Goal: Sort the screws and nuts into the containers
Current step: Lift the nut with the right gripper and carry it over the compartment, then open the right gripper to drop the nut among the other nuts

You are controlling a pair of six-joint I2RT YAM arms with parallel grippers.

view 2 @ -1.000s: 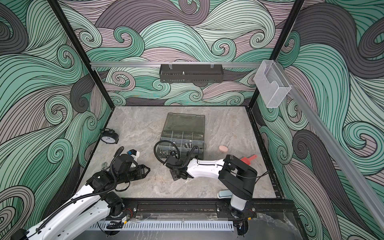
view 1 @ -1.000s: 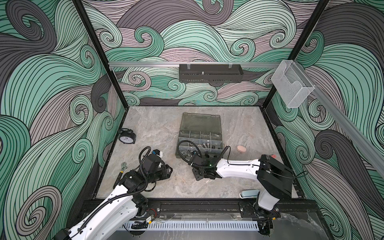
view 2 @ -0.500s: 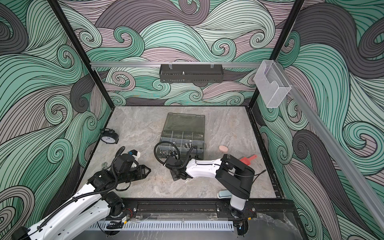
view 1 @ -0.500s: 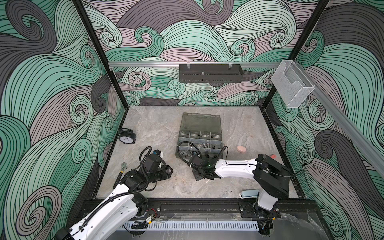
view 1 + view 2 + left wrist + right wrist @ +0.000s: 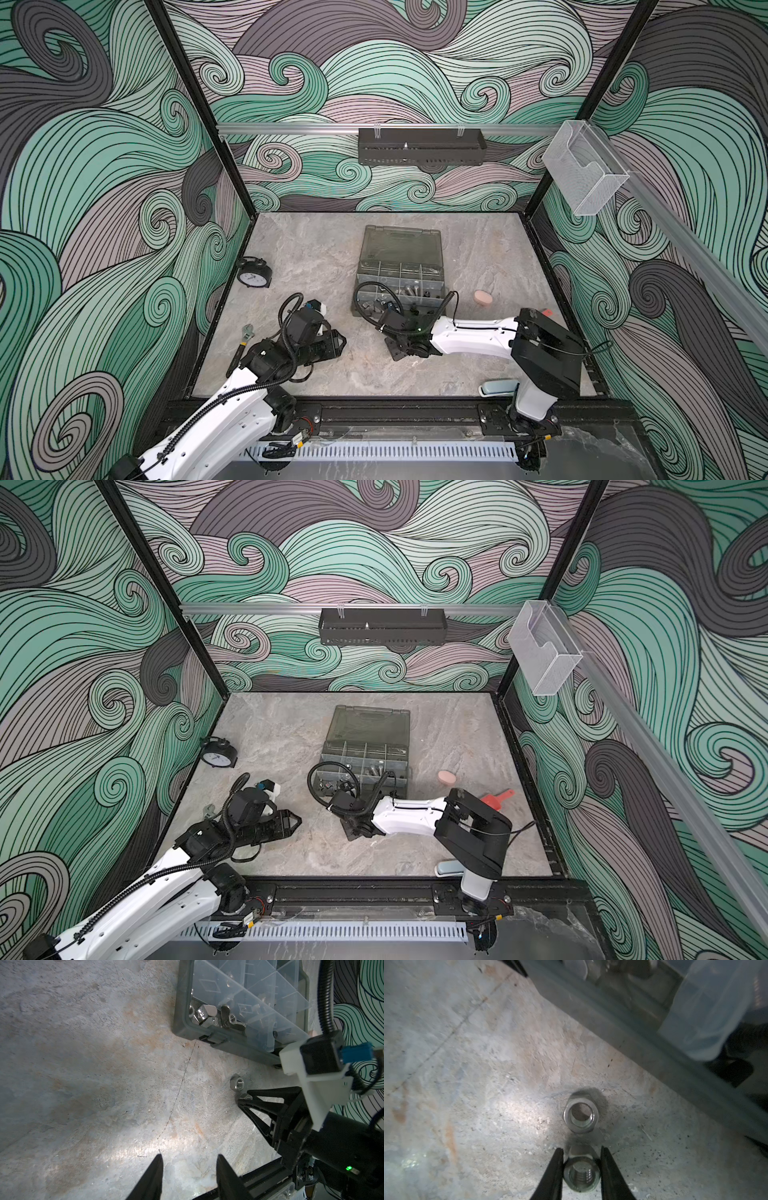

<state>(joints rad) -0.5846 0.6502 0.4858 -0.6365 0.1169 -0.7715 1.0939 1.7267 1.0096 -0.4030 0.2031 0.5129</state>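
Right wrist view: right gripper (image 5: 581, 1149) clamps a silver nut (image 5: 581, 1175) near the organizer case (image 5: 623, 1022), presumably to lift it into a compartment; left gripper (image 5: 188, 1156) hangs open, empty.

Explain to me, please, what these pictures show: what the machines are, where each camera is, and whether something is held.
Two white robot arms stand at a grey table. Two pictures look down from above; two come from cameras on the arms' wrists. On the table lie an open organizer case, an alarm clock and a wrench. The right gripper grips a silver nut near the case; a second nut lies loose beside it. The left gripper is open and empty.
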